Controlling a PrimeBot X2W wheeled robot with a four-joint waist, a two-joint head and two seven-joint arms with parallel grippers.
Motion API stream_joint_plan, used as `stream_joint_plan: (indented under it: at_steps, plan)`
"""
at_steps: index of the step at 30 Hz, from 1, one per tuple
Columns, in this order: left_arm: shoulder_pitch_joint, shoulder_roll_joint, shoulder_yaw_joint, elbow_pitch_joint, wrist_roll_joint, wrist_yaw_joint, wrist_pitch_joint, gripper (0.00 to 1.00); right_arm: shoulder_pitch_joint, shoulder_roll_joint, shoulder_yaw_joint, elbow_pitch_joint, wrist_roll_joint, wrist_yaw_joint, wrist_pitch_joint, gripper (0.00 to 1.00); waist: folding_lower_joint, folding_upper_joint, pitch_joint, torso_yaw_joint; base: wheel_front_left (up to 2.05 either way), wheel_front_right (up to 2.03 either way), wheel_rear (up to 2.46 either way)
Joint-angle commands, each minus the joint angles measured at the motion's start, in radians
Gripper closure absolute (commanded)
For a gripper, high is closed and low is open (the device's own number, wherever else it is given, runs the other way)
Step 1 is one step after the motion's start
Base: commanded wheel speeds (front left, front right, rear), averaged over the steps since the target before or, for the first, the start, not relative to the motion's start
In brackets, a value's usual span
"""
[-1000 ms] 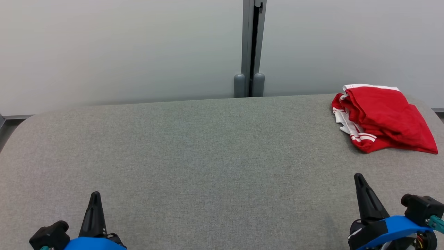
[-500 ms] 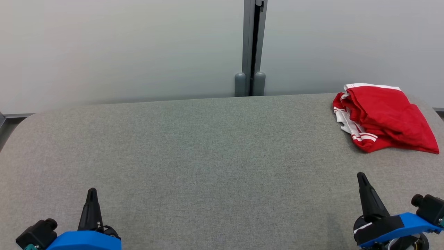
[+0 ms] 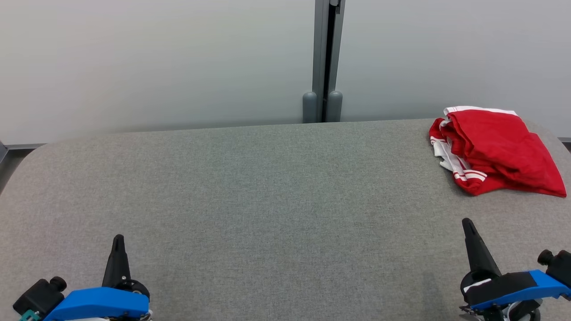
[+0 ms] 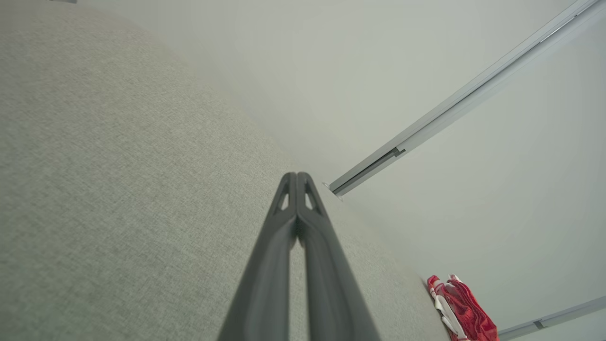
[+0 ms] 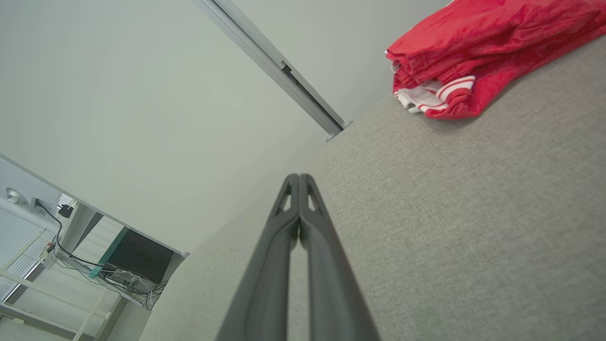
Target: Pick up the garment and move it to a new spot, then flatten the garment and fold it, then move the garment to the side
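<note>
Lying at the far right corner of the worktop (image 3: 267,200): one garment (image 3: 495,149), red with white stripe trim. It is gathered into a loose layered bundle, with a white-banded edge turned toward the middle of the worktop. Neither arm touches it.

Left end effector (image 3: 118,240): near left of the worktop, fingers pressed together, nothing between them, well apart from the garment.

Right end effector (image 3: 468,225): near right, fingers likewise together and empty. It is the closer of the two to the garment, with bare grey fabric between.

Step in hand, as judged: the bundle sits at the side in rough layers and both arms sit low, near the robot's body. That reads as the last step, moving the garment aside, being done or nearly so. The folds are slack enough that an unstarted task cannot be ruled out.

Next move, as judged: if work remains, the right end effector must part its fingers, reach forward and slightly right, and come down on the near red hem. The soft cloth would likely sag and unfold if lifted by one point.

Other items: pale wall panels (image 3: 156,62) behind the worktop; a grey upright post (image 3: 328,58) at their joint, with two rounded caps (image 3: 321,107) at its foot; a desk with cables (image 5: 80,255) far off in the right wrist view.

Obstructions: nothing lies between either arm and the garment. The one hazard is the garment's nearness to the worktop's rounded edge, where a push could slide it off.
</note>
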Motion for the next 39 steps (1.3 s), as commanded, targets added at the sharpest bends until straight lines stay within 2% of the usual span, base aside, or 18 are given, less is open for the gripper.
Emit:
stream_joint_plan:
  at_steps: [1,17,39]
  plan:
    - [-0.032,0.000,0.010,-0.015,-0.030,-0.004,0.007,1.00,-0.029,-0.004,-0.005,-0.007,0.034,0.000,0.005,1.00,0.0000,0.0000,0.000,0.000,0.00,0.00,0.00]
    - [-0.052,-0.008,0.023,-0.018,-0.234,-0.011,0.059,1.00,-0.045,-0.004,-0.015,0.011,0.252,0.000,0.034,1.00,0.0000,0.0000,0.006,0.003,0.00,0.00,0.00]
    - [-0.073,-0.017,0.038,-0.021,-0.434,-0.019,0.110,1.00,-0.059,-0.005,-0.023,0.030,0.463,0.000,0.063,1.00,0.0000,0.0000,0.012,0.007,0.00,0.00,0.00]
